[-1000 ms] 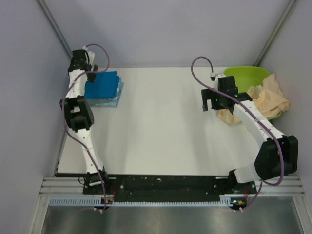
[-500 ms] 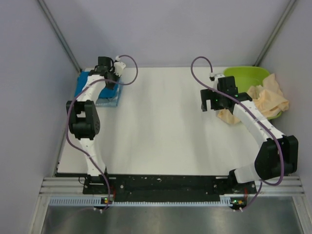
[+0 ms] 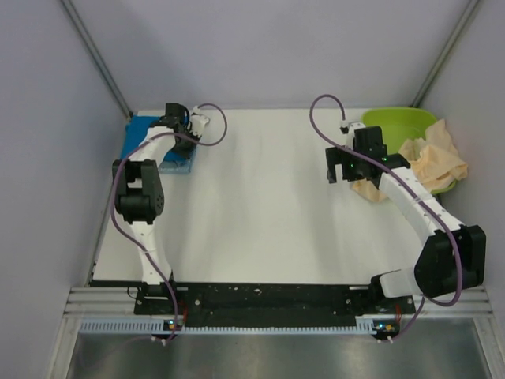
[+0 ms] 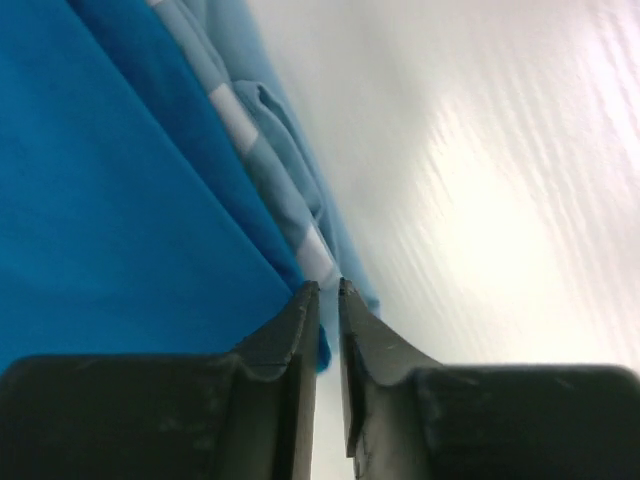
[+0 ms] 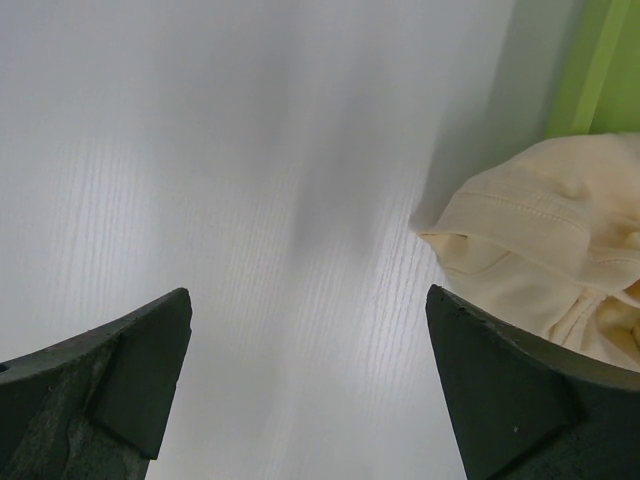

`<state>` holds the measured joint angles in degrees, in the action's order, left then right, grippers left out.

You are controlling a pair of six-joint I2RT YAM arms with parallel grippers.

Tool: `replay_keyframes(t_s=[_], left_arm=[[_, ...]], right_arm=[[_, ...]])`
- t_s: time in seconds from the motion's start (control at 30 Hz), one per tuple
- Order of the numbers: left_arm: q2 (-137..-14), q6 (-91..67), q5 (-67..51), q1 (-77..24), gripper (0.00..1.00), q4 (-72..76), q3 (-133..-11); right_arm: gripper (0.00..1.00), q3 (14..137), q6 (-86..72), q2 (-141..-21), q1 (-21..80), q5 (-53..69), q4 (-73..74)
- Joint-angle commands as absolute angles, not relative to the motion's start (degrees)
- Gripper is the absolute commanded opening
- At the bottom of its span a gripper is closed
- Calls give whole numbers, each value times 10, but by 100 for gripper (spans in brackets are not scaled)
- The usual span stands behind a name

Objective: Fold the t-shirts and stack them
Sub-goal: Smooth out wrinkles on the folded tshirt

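A bright blue t-shirt lies folded on top of paler grey-blue t-shirts at the table's far left. In the left wrist view the blue t-shirt fills the left side and the pale layers show along its edge. My left gripper hangs at that stack's right edge. Its jaws stand a narrow slit apart with nothing between them. A crumpled cream-peach t-shirt spills from the tub at the far right. My right gripper hovers wide open just left of the cream t-shirt, holding nothing.
The lime-green tub stands in the far right corner, and its wall shows in the right wrist view. Grey walls close in on the white table at the left, back and right. The arm bases sit at the near edge.
My left arm swung from the stack's left side across to its right edge. Its jaws went from wide open to almost together. The right arm has hardly moved.
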<state>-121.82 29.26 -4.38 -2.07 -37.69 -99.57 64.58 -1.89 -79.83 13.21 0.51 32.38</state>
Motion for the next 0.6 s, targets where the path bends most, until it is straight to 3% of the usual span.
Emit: replay_keyframes(t_s=[0.0, 0.13, 0.17, 0.2, 0.37, 0.47, 0.57], left_arm=[[-1102, 274, -131, -26, 28, -400, -968], [-954, 265, -200, -39, 65, -311, -810], [-912, 256, -201, -45, 78, -276, -762], [-877, 245, -190, -51, 98, -230, -705], [-728, 171, -97, -67, 99, -6, -443], [-692, 87, -31, -65, 99, 100, -354], [-672, 60, -46, -65, 99, 179, -283]], right_arm=[[99, 617, -18, -752, 130, 3, 282], [99, 573, -32, -726, 130, 24, 229], [99, 559, -40, -718, 130, 28, 210], [99, 542, -51, -709, 130, 31, 192], [99, 452, -83, -649, 130, 41, 90], [99, 386, -91, -601, 129, 29, 26], [99, 318, -99, -553, 130, 3, -56]])
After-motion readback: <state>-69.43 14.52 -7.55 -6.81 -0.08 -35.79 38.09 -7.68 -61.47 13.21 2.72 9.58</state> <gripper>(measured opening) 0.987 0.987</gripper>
